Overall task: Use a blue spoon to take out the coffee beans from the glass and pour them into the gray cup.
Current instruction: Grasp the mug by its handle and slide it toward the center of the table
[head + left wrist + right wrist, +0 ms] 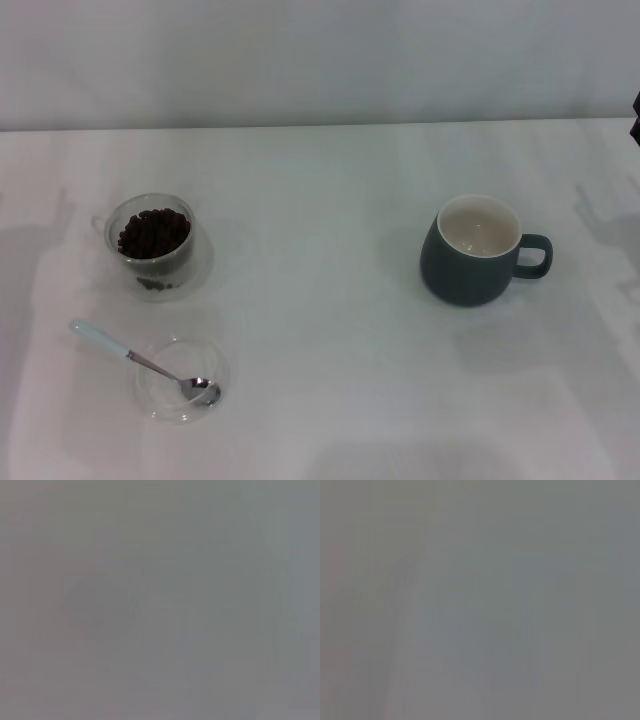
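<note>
Both grippers unseen, both open. Nothing started: spoon (pixel 140 356) rests across saucer (pixel 165 405), beans (pixel 153 231) fill glass (pixel 152 243), cup (pixel 472 260) empty. Next: grasp spoon handle.

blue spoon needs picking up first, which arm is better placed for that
Left, probably. The blue spoon rests on a clear glass saucer on the robot's left side of the table, near the glass of coffee beans. The gray cup sits on the right. Neither gripper is visible.
</note>
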